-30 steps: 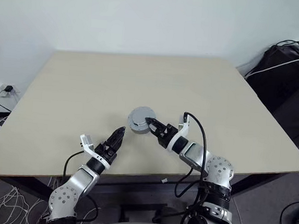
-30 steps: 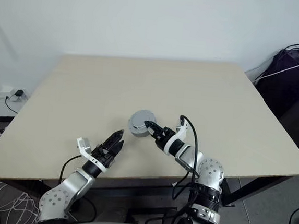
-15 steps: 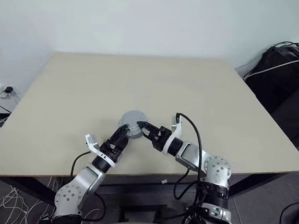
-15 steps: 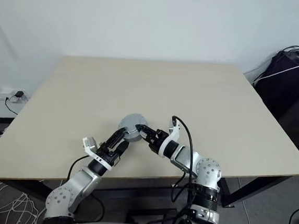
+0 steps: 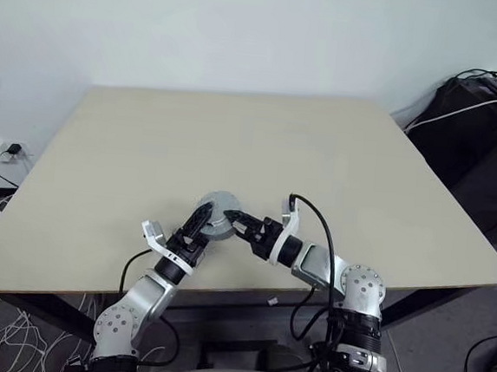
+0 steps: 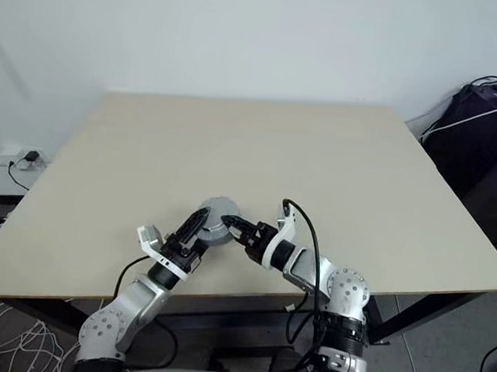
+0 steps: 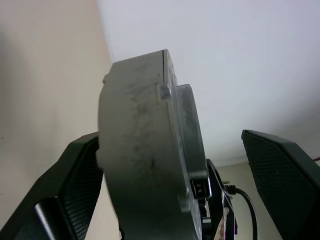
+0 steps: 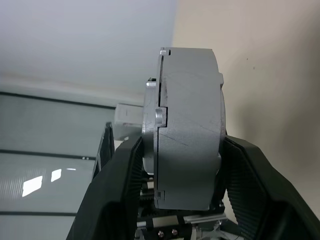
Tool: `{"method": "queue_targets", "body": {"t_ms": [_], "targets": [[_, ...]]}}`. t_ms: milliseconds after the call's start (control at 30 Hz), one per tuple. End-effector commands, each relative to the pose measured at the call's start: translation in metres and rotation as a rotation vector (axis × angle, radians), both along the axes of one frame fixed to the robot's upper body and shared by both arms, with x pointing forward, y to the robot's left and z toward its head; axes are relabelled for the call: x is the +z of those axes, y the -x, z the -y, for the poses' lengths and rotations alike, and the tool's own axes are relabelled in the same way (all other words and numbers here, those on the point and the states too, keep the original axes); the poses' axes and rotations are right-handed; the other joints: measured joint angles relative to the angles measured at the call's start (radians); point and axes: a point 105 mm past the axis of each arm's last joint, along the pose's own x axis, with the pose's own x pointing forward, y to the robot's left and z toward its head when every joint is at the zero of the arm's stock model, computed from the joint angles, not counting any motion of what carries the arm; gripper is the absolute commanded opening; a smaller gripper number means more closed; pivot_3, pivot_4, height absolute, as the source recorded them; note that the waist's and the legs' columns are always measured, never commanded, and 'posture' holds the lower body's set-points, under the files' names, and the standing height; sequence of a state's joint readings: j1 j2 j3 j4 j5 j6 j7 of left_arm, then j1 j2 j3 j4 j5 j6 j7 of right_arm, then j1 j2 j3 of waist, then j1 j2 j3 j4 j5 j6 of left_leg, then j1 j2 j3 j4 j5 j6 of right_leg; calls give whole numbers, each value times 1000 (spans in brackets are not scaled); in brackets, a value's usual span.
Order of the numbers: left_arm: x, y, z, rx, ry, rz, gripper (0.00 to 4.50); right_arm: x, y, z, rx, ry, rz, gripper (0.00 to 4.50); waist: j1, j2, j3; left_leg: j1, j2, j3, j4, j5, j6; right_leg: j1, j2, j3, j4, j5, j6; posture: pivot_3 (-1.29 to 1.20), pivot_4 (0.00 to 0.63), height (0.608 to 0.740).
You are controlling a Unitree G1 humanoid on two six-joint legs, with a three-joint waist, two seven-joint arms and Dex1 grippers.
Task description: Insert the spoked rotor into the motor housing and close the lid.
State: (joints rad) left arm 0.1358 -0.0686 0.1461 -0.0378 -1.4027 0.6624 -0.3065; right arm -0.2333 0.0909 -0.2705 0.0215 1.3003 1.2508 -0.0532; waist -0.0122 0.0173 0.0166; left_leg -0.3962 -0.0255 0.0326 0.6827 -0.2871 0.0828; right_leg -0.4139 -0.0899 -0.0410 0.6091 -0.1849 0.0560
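Motor housing (image 5: pixel 213 217) with lid on, grey and round, near the front edge of the pale table (image 5: pixel 235 141), roughly mid-width. Squeezed top and bottom between the right gripper's (image 8: pixel 172 172) two black fingers, so clamped on it from the right side. Lifted well clear of the tabletop. Left gripper (image 7: pixel 170 190) right up against the housing from the other side, jaws spread wide around it; one finger (image 7: pixel 75 185) touching or nearly touching the flat face, the other (image 7: pixel 280 185) well clear. Black bags and cables (image 5: pixel 481 111) off past the table's right edge, wall socket (image 5: pixel 3 149) to the left.
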Motion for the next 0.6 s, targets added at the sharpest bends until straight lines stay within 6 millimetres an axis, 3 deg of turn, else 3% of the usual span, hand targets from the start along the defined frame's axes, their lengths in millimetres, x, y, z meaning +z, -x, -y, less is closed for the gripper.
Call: {"method": "queue_targets", "body": {"t_ms": [33, 67, 233, 600], "targets": [[14, -4, 17, 7, 120, 35, 4077, 24, 6, -18, 36, -117, 58, 2092, 0, 0, 0, 0, 0, 0, 0, 0, 0, 0, 0, 0, 0, 0, 0, 0, 0, 740], [14, -3, 17, 7, 121, 35, 3924, 24, 6, -18, 37, -116, 59, 2092, 0, 0, 0, 0, 0, 0, 0, 0, 0, 0, 0, 0, 0, 0, 0, 0, 0, 740], [14, -3, 17, 5, 124, 36, 2300, 21, 5, -15, 24, -102, 55, 2092, 1, -1, 1, 0, 0, 0, 0, 0, 0, 0, 0, 0, 0, 0, 0, 0, 0, 740], [13, -3, 18, 3, 126, 35, 2242, 18, 3, -9, -10, -8, 124, 2092, 1, -3, 2, 0, 0, 0, 0, 0, 0, -1, 0, 0, -1, 0, 0, 0, 0, 740]]}}
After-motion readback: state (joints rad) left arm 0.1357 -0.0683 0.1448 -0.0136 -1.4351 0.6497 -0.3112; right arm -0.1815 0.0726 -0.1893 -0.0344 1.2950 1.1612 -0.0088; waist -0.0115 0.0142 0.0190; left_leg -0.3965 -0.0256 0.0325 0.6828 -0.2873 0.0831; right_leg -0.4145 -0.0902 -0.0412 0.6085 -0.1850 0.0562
